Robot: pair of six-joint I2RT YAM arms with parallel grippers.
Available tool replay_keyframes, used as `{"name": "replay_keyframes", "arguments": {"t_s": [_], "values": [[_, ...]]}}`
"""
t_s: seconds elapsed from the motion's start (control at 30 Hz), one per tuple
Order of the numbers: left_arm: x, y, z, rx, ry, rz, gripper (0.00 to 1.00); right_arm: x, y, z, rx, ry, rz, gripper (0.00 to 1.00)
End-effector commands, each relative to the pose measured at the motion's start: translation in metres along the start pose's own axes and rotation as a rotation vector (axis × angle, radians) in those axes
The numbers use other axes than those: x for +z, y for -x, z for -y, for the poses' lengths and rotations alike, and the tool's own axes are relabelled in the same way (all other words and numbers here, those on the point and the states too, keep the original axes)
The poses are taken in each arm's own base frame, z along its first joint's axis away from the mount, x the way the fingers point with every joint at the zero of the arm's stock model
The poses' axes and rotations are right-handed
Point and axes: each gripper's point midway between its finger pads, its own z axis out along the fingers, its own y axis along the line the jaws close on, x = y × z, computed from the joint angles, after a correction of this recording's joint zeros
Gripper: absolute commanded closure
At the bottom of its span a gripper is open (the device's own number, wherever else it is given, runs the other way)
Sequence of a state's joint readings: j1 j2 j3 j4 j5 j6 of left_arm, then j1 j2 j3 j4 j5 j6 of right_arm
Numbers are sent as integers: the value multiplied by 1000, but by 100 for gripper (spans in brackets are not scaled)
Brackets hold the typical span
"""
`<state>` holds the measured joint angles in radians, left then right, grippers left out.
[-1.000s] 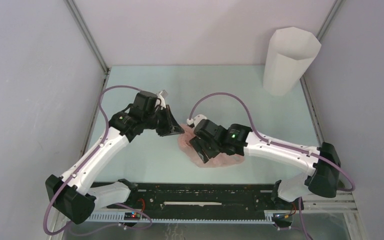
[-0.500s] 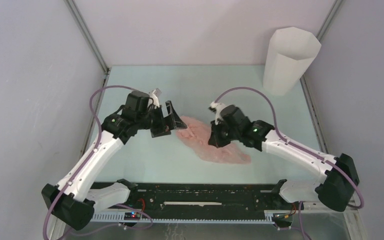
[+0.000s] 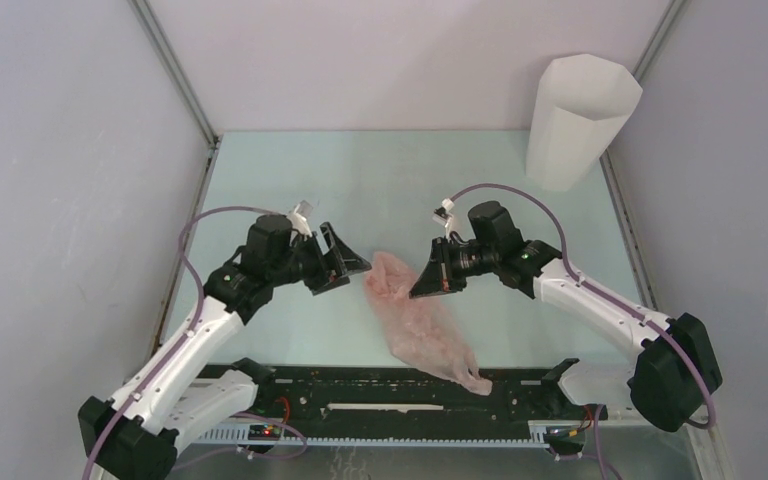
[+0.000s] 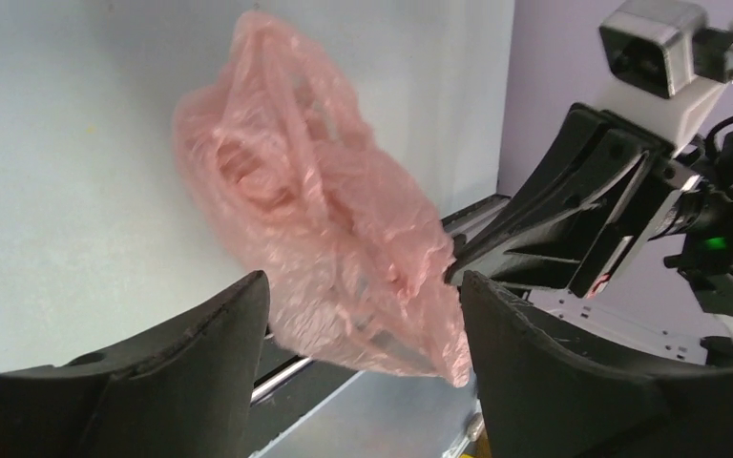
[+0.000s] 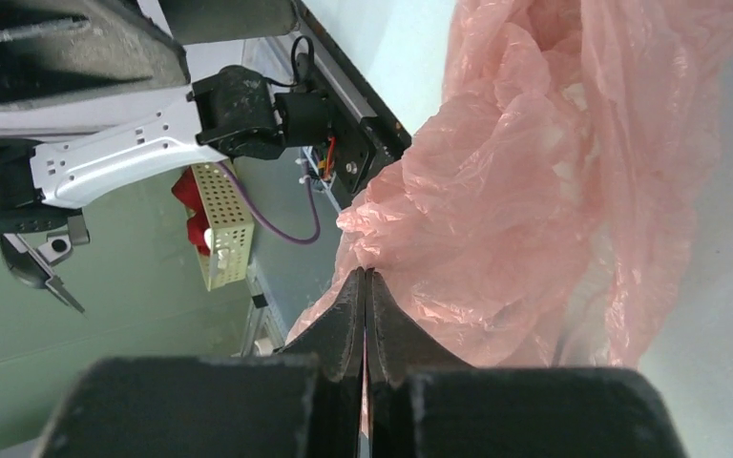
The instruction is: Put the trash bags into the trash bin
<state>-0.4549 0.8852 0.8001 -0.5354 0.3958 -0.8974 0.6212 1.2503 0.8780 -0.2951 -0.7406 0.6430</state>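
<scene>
The pale-pink trash bag (image 3: 415, 325) hangs stretched and wrinkled from my right gripper (image 3: 422, 285), which is shut on a fold of its film. In the right wrist view the two jaws meet at the gripper's tip (image 5: 365, 277) with pink bag film (image 5: 554, 191) bunched around it. The bag's lower end trails toward the front rail (image 3: 475, 383). My left gripper (image 3: 352, 265) is open just left of the bag's top, holding nothing. In its wrist view the bag (image 4: 315, 219) hangs beyond the spread left gripper (image 4: 363, 286). The white faceted trash bin (image 3: 575, 120) stands upright at the far right corner.
Grey enclosure walls (image 3: 60, 200) close in the table on the left, back and right. A black rail with electronics (image 3: 380, 395) runs along the near edge between the arm bases. The left arm's white link (image 5: 124, 157) shows in the right wrist view.
The left gripper opened, let go of the bag and stayed beside it. The right gripper shut on the bag and raised it, so the bag now hangs stretched toward the front rail.
</scene>
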Motion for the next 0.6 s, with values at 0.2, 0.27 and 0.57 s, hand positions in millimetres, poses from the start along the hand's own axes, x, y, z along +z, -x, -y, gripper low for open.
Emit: {"name": "replay_keyframes", "arguments": {"t_s": [0.2,0.27,0.57], "values": [[56,-2,16,9,82,-90,36,-6,0,-9,-19,34,-12,100],[60,-8,8,67,174,-101,35,-6,0,-10,-22,38,-9,100],[97,-1,1,134,263,-101,65,-12,-4,-12,-59,43,-16,100]]}}
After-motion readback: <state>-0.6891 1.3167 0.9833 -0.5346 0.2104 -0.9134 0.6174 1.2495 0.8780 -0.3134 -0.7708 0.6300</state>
